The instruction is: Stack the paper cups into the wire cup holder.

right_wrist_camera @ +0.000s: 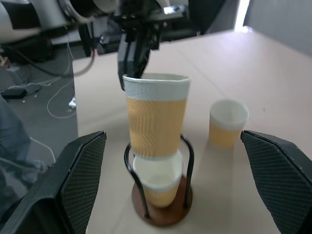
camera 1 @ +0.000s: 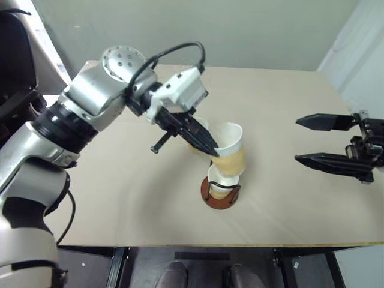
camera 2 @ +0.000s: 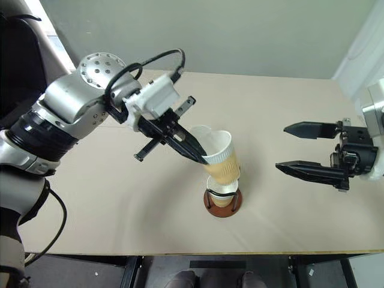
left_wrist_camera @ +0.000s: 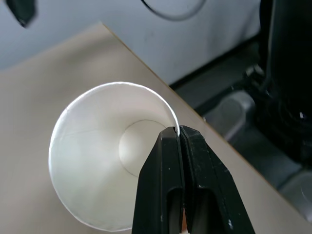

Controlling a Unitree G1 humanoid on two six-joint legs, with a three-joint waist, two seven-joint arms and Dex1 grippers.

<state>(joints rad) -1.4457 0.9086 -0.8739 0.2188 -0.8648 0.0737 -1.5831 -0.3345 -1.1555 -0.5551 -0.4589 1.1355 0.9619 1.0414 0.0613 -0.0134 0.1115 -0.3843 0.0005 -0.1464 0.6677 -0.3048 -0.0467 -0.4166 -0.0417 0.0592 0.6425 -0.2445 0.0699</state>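
1. Pinching the white rim of a paper cup [camera 1: 231, 150], your left tool [camera 1: 211, 150] sits at the frame's centre, jaws shut on the cup wall.
2. That held cup hangs directly above the wire cup holder [camera 1: 219, 195], its bottom already between the wire arches and entering the cup seated there [right_wrist_camera: 157, 184].
3. Its long axis leans slightly, mouth tipped toward the upper left; you will likely want it upright before pushing down, so it nests rather than jams.
4. A third cup [right_wrist_camera: 226, 122] stands on the table [camera 1: 288, 120] just behind the holder, close to the left arm.
5. Your right tool [camera 1: 312, 141] waits at the frame's right edge, fingers spread wide and empty, well apart from the holder.
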